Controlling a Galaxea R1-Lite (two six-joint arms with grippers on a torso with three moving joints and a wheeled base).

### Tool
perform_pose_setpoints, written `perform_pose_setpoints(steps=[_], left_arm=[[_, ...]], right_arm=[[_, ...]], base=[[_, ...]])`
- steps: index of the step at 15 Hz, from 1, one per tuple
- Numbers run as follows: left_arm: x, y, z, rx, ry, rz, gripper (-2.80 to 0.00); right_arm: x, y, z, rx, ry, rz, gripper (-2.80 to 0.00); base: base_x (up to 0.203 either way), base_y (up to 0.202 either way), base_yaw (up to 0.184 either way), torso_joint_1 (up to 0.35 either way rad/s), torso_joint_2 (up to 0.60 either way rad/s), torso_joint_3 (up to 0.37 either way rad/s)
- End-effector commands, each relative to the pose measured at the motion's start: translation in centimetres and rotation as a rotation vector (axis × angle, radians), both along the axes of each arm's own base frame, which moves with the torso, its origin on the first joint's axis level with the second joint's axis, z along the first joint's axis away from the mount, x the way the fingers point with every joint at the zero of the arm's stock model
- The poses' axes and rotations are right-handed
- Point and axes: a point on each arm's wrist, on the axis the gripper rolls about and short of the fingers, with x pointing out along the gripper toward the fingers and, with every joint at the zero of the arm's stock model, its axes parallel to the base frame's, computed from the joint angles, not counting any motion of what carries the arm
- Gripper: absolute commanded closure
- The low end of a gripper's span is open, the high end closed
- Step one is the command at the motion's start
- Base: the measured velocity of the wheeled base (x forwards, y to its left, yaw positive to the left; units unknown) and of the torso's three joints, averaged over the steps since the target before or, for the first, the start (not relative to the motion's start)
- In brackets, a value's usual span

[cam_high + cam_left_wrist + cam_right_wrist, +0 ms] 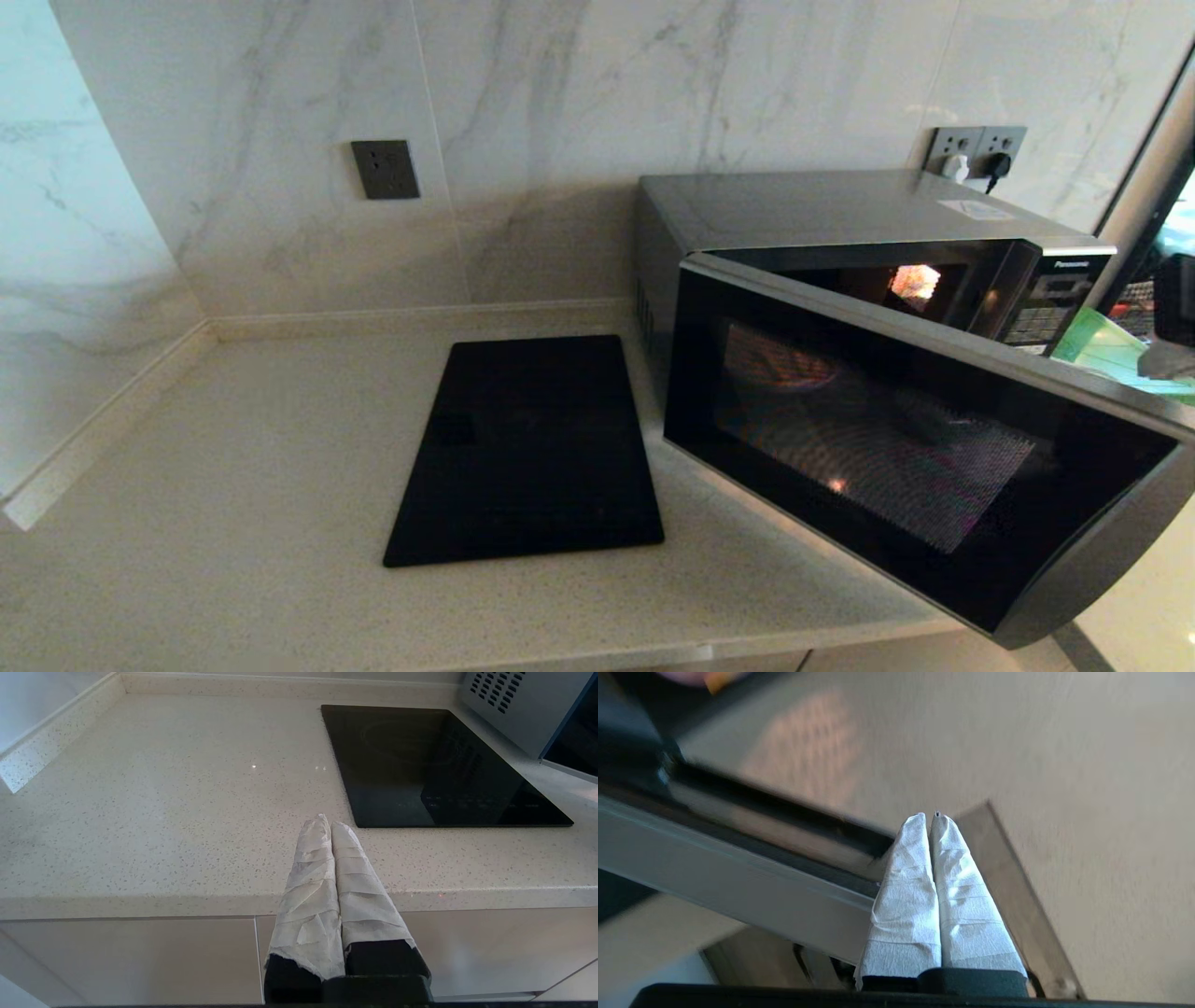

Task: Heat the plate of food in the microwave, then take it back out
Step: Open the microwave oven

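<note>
A pale speckled stone counter (233, 485) carries a flat black rectangular glass slab (527, 453) and, to its right, the large grey-and-silver microwave (840, 210), whose dark glass door (896, 439) stands swung part open with the cavity lit. Your right gripper (930, 817), its cloth-wrapped fingers clenched on nothing, sits beside the door's silver edge, while the left gripper (327, 823), likewise pinched empty, hangs parked at the counter's front edge. The pale lilac plate of food (698, 676) shows only as a sliver in the right wrist view, seemingly inside the cavity, so push the door steadily from its inner side to swing it wider open without jolting the oven.
</note>
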Motion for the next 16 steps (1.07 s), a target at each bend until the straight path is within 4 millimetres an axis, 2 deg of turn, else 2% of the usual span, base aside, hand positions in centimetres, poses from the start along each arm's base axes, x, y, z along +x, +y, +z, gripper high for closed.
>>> perform_pose_setpoints(steps=[1, 6, 10, 12, 16], left_arm=[[0.0, 0.0, 0.0, -0.001, 0.001, 0.001, 0.0], [0.0, 0.0, 0.0, -0.001, 0.001, 0.001, 0.0], [0.0, 0.0, 0.0, -0.001, 0.001, 0.001, 0.0], [0.0, 0.0, 0.0, -0.001, 0.001, 0.001, 0.0], [0.0, 0.0, 0.0, -0.001, 0.001, 0.003, 0.0]], right_arm=[[-0.7, 1.0, -0.8, 0.013, 0.048, 0.025, 0.0], [-2.9, 3.8, -0.8, 0.032, 0.111, 0.13, 0.0], [-3.2, 4.2, -1.0, 0.04, 0.12, 0.134, 0.0], [-3.4, 5.0, -1.3, 0.049, 0.131, 0.157, 0.0], [-5.1, 9.5, -2.1, 0.032, 0.17, 0.378, 0.0]], base=[[0.0, 0.0, 0.0, 0.0, 0.0, 0.0], [0.0, 0.0, 0.0, 0.0, 0.0, 0.0], [0.0, 0.0, 0.0, 0.0, 0.0, 0.0], [0.0, 0.0, 0.0, 0.0, 0.0, 0.0], [0.0, 0.0, 0.0, 0.0, 0.0, 0.0]])
